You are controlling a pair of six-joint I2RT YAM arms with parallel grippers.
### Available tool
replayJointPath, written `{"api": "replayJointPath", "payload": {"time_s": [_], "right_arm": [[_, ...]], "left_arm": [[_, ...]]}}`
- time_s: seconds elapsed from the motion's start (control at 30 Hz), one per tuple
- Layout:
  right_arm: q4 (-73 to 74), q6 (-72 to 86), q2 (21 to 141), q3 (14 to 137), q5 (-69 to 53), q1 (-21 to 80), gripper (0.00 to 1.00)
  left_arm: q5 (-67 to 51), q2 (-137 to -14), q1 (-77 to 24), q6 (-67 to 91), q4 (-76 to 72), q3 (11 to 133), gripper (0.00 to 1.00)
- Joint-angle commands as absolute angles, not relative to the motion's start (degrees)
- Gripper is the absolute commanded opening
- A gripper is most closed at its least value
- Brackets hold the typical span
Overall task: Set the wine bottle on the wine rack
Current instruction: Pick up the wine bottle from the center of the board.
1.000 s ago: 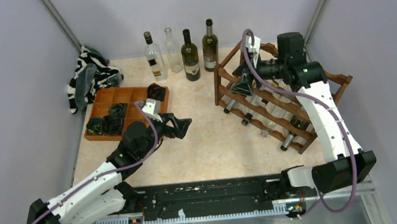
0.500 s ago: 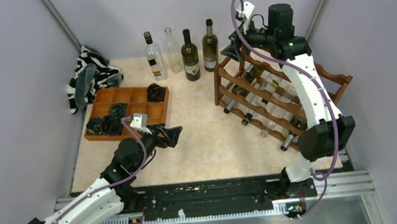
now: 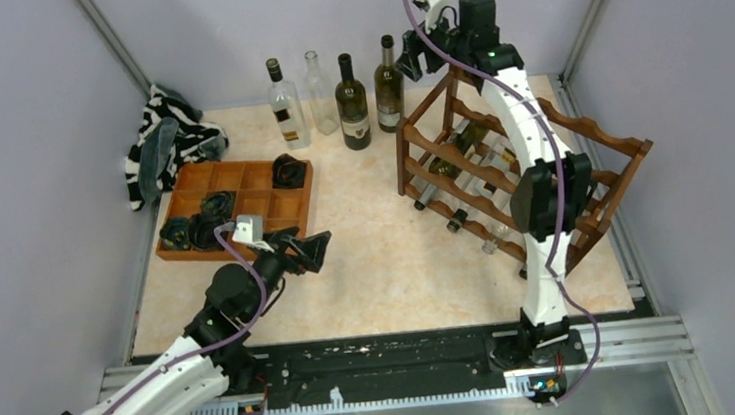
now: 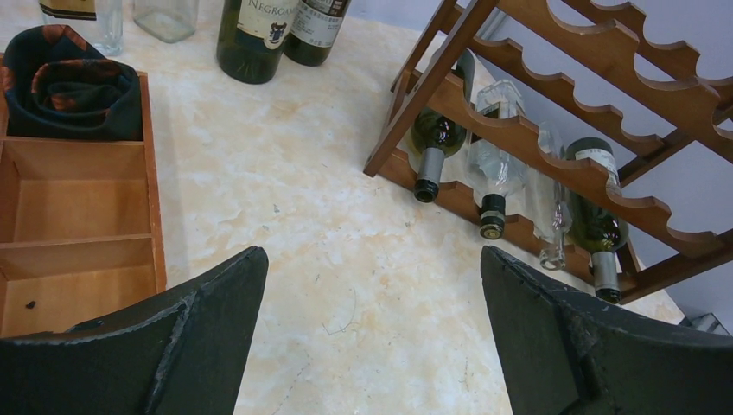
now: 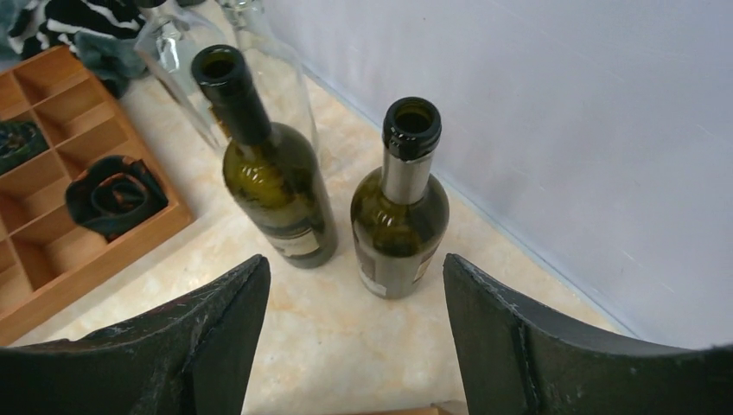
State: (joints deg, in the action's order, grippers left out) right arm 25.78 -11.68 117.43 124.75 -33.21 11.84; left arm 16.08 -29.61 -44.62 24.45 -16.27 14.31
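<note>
The right gripper hangs high over the back of the counter, its jaws apart and holding nothing. Its wrist view looks down between them at two upright wine bottles; the olive-green bottle, with a silver foil neck, lies nearest the middle of the gap, and the dark green bottle stands just beside it. I judge the olive-green bottle to be the target, since it ends the row on the side nearest the wine rack and has open room there. A near-level approach from the side suits a grip on the neck, which the jaws look wide enough to take. Further along the row stand a labelled clear bottle and a plain clear bottle. The rack sits at the right of the counter; racked bottles lie in its lower scalloped rails, necks outward, while the top tier looks free. The left gripper hovers low beside the compartment tray, jaws spread wide and empty, well apart from the row and so out of the way.
</note>
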Motion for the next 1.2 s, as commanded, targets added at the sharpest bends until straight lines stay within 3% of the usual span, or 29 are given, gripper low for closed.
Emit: {"api": "replayJointPath", "payload": {"time_s": [0.0,0.33,0.7,0.83,1.03,1.17], "right_arm": [[20.76,-8.57,121.14,131.84,-29.49,13.65,0.73],[16.63,-6.17,130.33,138.80,-24.61,15.48,0.71],[9.69,-7.47,135.47,140.47,-24.17,16.26,0.60],[8.54,-7.71,136.46,141.03,-25.22,16.34,0.46],[8.72,-8.83,136.35,142.25,-26.64,16.40,0.08],[9.76,-10.02,134.90,142.85,-27.24,16.39,0.02]], "left_arm": [[17.79,-28.87,-44.39,22.80,-18.70,13.89,0.98],[19.44,-30.12,-44.38,22.59,-21.28,13.10,0.98],[19.42,-33.71,-44.38,22.54,-22.84,13.80,0.98],[19.73,-33.11,-44.38,22.59,-22.08,13.86,0.98],[19.68,-32.22,-44.38,22.57,-20.92,14.23,0.98],[18.80,-32.01,-44.38,23.08,-20.49,14.24,0.98]]}}
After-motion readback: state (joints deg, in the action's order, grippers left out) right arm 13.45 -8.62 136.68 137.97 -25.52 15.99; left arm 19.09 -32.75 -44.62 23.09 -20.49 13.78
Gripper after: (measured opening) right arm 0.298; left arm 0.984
